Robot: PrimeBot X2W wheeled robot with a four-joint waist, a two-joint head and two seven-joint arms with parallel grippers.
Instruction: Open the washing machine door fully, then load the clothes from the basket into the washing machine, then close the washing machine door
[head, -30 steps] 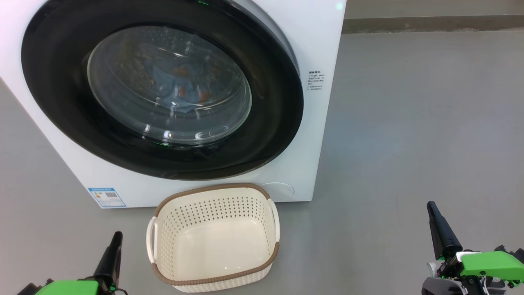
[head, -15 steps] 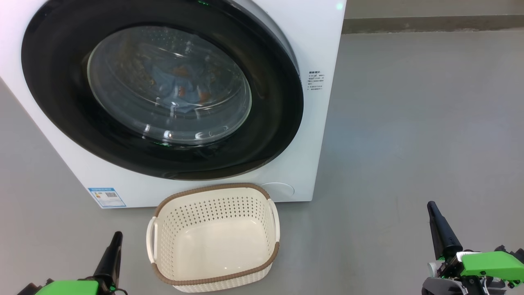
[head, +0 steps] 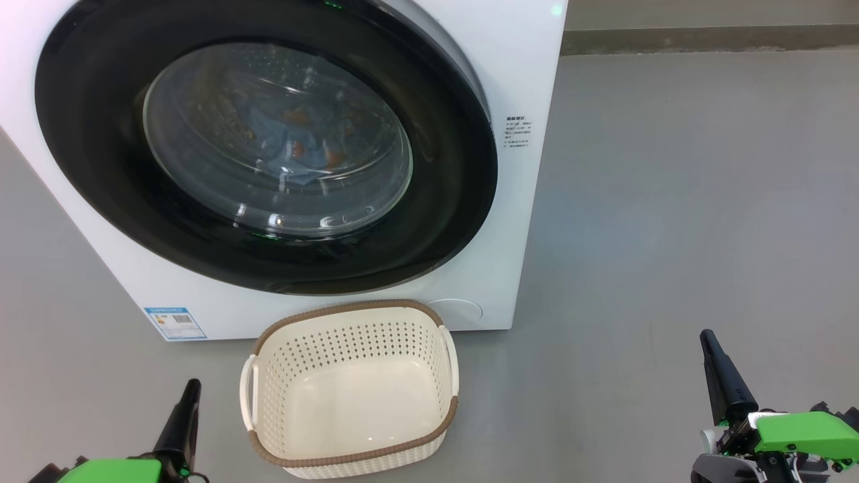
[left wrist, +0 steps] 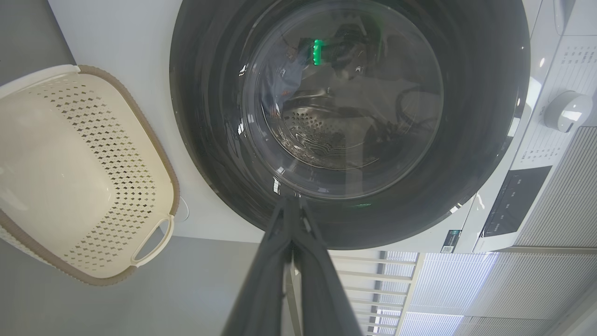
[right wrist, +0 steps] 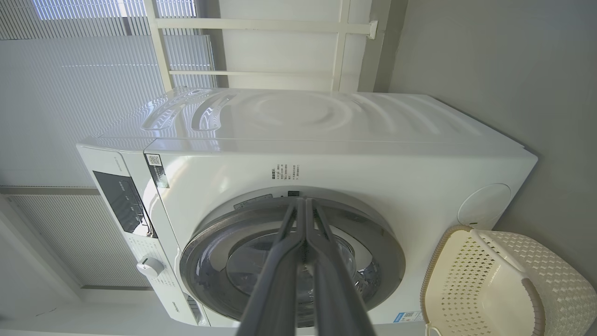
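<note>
The washing machine door (head: 275, 144) lies against the front of the washing machine (head: 520, 67), its black rim ringing the glass bowl. It looks closed, though whether the catch has taken cannot be told. Through the glass the clothes (head: 295, 137) show as a blue heap with orange spots, low in the drum. The basket (head: 349, 308) stands on the floor (head: 671, 201) just in front of the machine, under the lower edge of the door, and it is empty down to its smooth bottom. A small blue label (head: 174, 323) sits at the machine's lower left corner, near the basket's left handle.

The left pincer (head: 192, 388) hangs low just to the left of the basket, apart from it, fingers pressed together and holding nothing. The right pincer (head: 706, 339) is out over bare floor, well to the right of the machine, likewise pinched closed and empty. Both point forward toward the machine.

Judged from this, all three steps look done. If any move is left, it would be a confirming push on the door. For that, the door lies ahead of and above the left pincer, slightly to its right. From the right pincer it lies far off to the left. The left arm is therefore the nearer one. The door is round, so no long axis governs the approach; a straight forward press on the rim should suffice.
</note>
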